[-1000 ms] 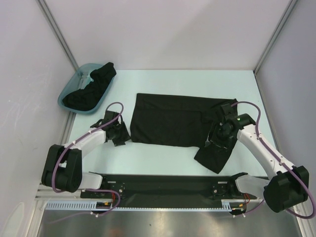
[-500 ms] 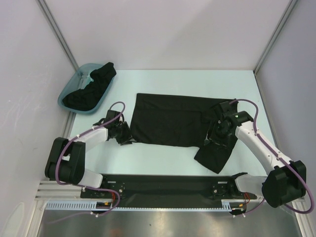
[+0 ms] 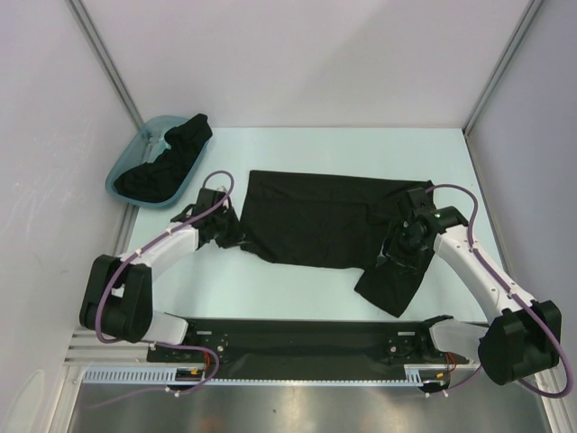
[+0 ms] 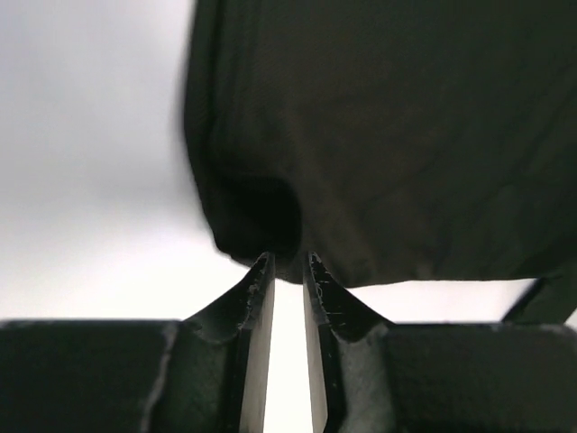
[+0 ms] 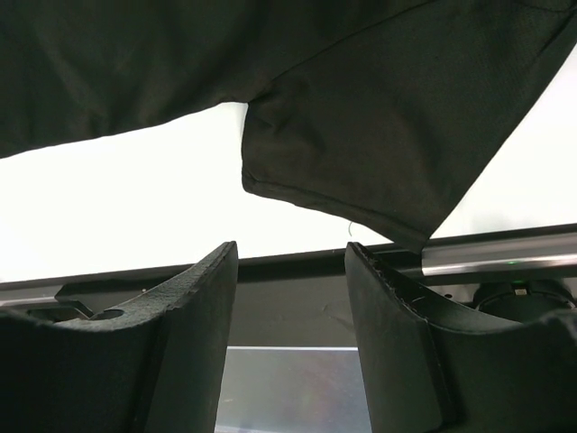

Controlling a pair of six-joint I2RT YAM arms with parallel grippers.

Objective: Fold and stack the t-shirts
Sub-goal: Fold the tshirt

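A black t-shirt point(image 3: 311, 221) lay spread flat at the middle of the worktop point(image 3: 297, 149), one sleeve point(image 3: 392, 287) angled toward the near edge. The left end effector point(image 4: 287, 263) sat at the shirt's near left corner, its fingers drawn almost together with a thin slit between them; whether they pinched the hem could not be told. The right end effector point(image 5: 290, 257) hovered over the sleeve side, fingers spread wide, holding nothing. More black shirts point(image 3: 167, 167) were heaped in a teal tub point(image 3: 147, 135) at the far left corner.
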